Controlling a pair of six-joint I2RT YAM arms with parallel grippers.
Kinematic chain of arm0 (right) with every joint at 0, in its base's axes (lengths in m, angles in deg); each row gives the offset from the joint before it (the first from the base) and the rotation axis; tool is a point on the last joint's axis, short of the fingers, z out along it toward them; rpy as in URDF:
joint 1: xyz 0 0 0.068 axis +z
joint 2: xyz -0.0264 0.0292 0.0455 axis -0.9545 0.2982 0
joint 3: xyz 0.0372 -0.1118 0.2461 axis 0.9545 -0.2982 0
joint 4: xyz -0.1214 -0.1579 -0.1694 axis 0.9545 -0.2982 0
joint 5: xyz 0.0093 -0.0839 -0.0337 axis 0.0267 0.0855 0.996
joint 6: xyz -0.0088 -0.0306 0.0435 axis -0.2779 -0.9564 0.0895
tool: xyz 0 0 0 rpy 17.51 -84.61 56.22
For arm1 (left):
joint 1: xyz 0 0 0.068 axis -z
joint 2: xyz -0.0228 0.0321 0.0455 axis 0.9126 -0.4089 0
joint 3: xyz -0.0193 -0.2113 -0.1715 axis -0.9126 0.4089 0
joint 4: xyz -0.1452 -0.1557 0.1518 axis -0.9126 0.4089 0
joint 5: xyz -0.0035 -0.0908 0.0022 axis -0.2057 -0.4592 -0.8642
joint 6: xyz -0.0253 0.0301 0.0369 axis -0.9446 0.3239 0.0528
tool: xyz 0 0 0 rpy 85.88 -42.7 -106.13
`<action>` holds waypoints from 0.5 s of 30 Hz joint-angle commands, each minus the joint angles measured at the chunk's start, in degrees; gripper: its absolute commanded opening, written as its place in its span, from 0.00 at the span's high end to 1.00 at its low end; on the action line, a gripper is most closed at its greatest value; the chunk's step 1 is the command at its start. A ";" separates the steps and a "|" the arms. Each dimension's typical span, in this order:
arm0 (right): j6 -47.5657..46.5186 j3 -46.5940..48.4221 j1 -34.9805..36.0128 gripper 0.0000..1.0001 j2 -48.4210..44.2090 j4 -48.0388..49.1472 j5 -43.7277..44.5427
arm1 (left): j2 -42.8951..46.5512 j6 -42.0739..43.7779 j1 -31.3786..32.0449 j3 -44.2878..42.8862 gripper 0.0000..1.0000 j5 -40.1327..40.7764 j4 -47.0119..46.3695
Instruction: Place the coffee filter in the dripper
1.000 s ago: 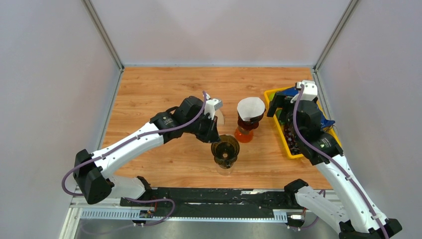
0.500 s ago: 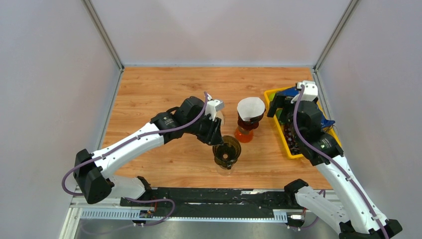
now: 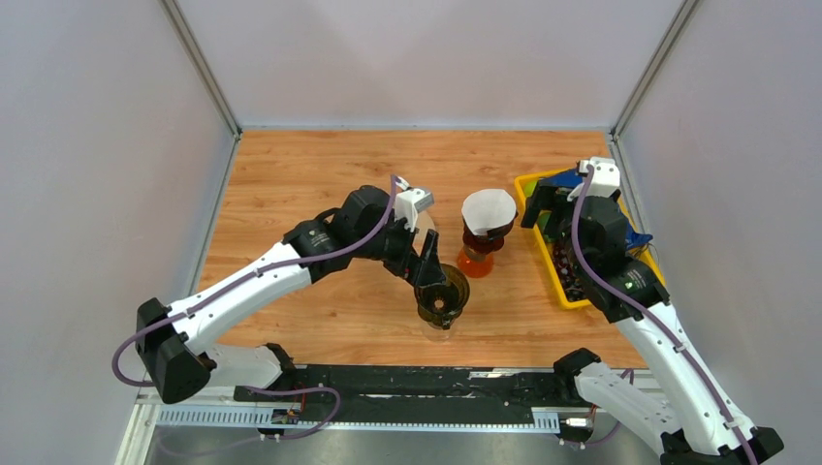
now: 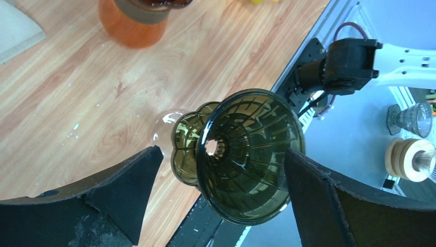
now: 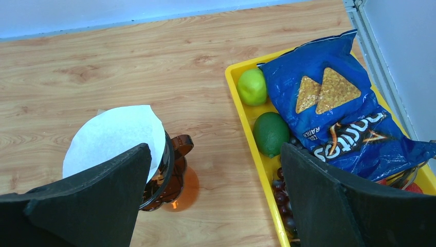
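Your left tool [image 4: 222,154] is spread wide, its fingers flanking the empty dark dripper [image 4: 247,154] on a clear glass carafe on the wooden surface [image 4: 77,103]. A flat filter [image 4: 18,28] lies on the surface well apart from that dripper, left of the orange carafe [image 4: 131,28]. Your right tool [image 5: 213,149] is spread too and holds nothing, hovering by a second dripper [image 5: 172,164] with a white filter [image 5: 113,134] seated in it.

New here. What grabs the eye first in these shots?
The left gripper, open, straddles an empty dark-green dripper near the table's front centre. Behind it, a white coffee filter sits in an amber dripper. At the right edge, a yellow tray holds a blue chip bag and limes.
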 commanded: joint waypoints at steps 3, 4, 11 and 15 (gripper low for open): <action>-0.80 0.19 -0.29 0.00 -1.19 2.36 1.69 | 6.09 0.40 0.37 -0.22 0.00 -0.19 -6.53; -0.62 0.14 -0.29 0.00 -1.34 2.33 2.15 | 6.55 0.31 0.34 -0.25 0.00 2.27 -6.50; -0.45 -0.18 -0.25 0.00 -1.79 2.34 3.73 | 11.48 -2.08 -0.42 0.35 0.00 24.15 -4.75; -0.65 -0.40 -0.30 0.00 -1.51 2.26 4.58 | 13.86 -4.40 -4.01 3.18 0.00 32.64 -6.02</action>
